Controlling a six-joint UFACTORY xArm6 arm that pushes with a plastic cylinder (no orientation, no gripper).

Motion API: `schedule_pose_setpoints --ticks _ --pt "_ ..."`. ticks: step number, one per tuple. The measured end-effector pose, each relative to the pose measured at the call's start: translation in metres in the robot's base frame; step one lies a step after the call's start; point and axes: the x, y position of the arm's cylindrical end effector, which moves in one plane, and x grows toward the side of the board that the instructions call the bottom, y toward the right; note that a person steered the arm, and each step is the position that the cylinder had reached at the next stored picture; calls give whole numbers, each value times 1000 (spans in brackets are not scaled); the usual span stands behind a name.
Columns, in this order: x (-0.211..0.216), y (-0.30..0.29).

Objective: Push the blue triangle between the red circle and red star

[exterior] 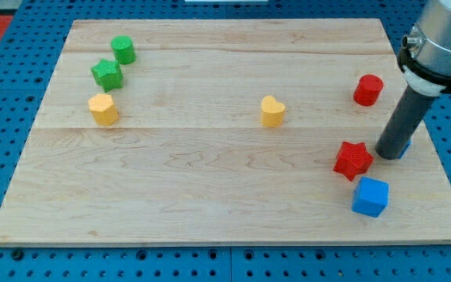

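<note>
1. Our rod ends in my tip (390,154), with no gripper to open or close, just right of the red star (353,160).
2. The blue triangle (403,150) peeks from behind the rod, mostly hidden.
3. The red circle (368,90) sits above the star.
4. Risk: a leftward push could knock the star, closing the gap.
</note>
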Motion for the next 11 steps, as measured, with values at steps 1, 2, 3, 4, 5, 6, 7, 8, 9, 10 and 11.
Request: schedule_pose_setpoints --ticks 1,2,3,4,5,6,7,8,9,10,11 --pt "18 12" --pt "25 37" --pt "7 74" --pt "-4 70" --pt "-5 41" --pt "-12 29" --pt "-23 28" --pt "-34 18" --pt "-40 -4" --pt "-44 -24" --pt "-60 20"
